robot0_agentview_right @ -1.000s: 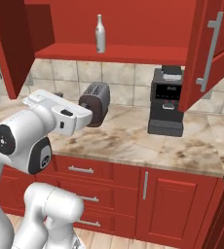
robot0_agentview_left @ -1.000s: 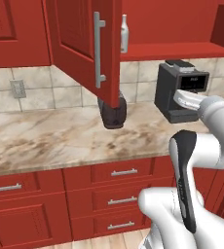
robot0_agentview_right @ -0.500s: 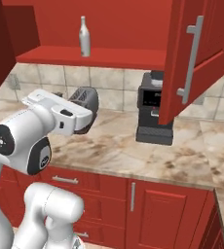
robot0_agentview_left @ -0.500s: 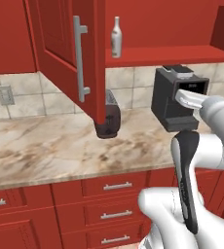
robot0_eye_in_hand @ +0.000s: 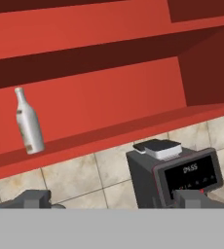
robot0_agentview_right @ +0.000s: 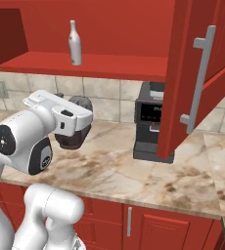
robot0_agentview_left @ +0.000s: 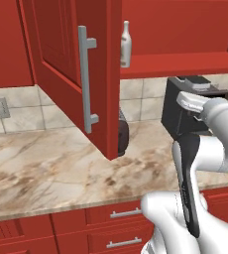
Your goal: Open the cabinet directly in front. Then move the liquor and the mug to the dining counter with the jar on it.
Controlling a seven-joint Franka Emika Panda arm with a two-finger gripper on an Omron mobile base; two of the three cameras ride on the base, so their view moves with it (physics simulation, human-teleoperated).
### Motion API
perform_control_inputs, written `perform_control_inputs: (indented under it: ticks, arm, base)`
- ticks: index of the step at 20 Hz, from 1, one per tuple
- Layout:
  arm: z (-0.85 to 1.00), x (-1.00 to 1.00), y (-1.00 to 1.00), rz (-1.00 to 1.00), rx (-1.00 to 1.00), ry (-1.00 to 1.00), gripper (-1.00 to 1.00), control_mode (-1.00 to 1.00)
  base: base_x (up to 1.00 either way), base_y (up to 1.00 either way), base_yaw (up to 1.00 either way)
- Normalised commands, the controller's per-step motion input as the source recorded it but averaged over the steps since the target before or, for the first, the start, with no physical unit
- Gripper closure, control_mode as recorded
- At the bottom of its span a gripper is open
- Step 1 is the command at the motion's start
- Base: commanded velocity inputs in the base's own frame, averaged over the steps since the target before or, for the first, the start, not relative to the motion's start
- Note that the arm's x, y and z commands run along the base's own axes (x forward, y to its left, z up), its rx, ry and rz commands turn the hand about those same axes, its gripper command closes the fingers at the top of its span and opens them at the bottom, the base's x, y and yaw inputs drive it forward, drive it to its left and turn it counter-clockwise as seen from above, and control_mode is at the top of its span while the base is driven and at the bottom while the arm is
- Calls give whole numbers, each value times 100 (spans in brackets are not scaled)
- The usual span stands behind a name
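The cabinet [robot0_agentview_right: 109, 29] stands open, both red raised-panel doors swung out toward the room, each with a long vertical brushed-metal bar handle. On its lowest shelf the liquor [robot0_agentview_right: 75, 43] stands upright: a slim, pale whitish bottle with a long narrow neck and a tan label, set toward the left end of the shelf, near the front edge.

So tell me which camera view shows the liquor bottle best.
The hand view: the liquor bottle stands whole and unobstructed on the cabinet shelf. The right base view shows it whole but smaller; in the left base view the open door crowds it.
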Motion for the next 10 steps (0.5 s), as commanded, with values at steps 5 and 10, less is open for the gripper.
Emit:
perform_control_inputs:
  ticks: [5, 10]
  arm:
    - [0, 0, 0, 0, 0, 0, -100, 100]
    - [0, 0, 0, 0, 0, 0, -100, 100]
  base:
    - [0, 0, 0]
    - [-13, 0, 0]
